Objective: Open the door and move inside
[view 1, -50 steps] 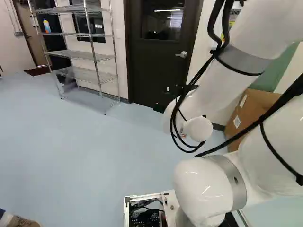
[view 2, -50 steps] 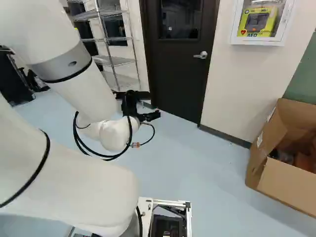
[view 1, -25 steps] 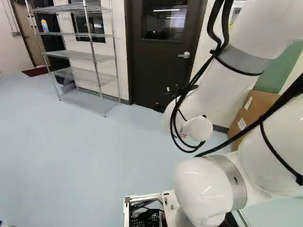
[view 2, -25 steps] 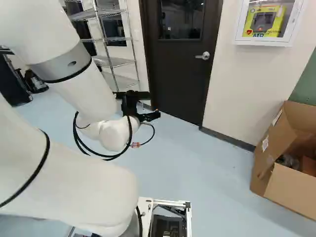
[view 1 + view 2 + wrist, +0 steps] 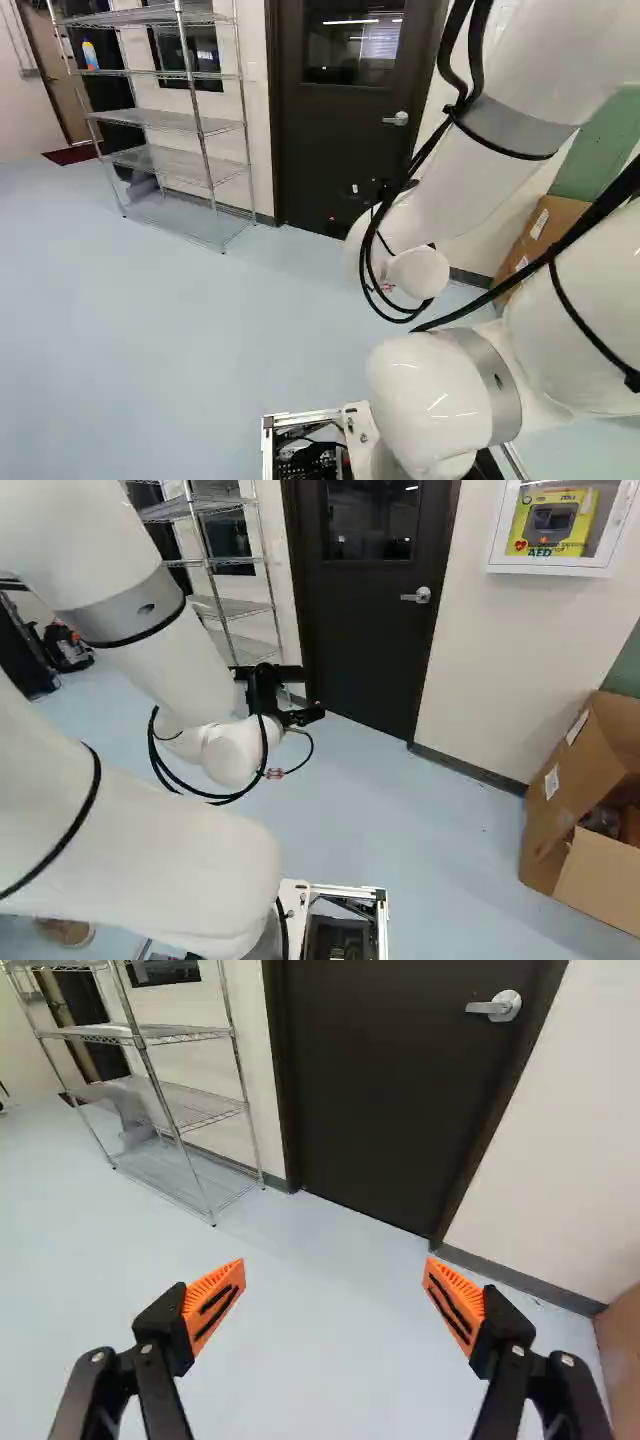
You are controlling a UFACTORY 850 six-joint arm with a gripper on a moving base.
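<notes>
Going left to right in the base views: swing wide and you could clip the wire shelf (image 5: pixel 165 118) beside the door (image 5: pixel 325 155), with the arm (image 5: pixel 150 850) reaching out ahead. Door is shut; drive straight in and the tool (image 5: pixel 335 1272) likely bumps the panel, as it sits lower than the handle (image 5: pixel 508 1005). Tool is wide, nothing in it. Handle is at the door's right edge in the right base view; a grab off to one side probably slips off the lever. Turn too far right and your base may catch the cardboard box (image 5: pixel 602 880).

Surface: smooth pale blue floor (image 5: pixel 180 340), no worktop. Room: red mat (image 5: pixel 72 155) far left, shelf, dark door with window (image 5: pixel 350 45), pale wall (image 5: pixel 515 650), wall cabinet (image 5: pixel 548 566), open box.
</notes>
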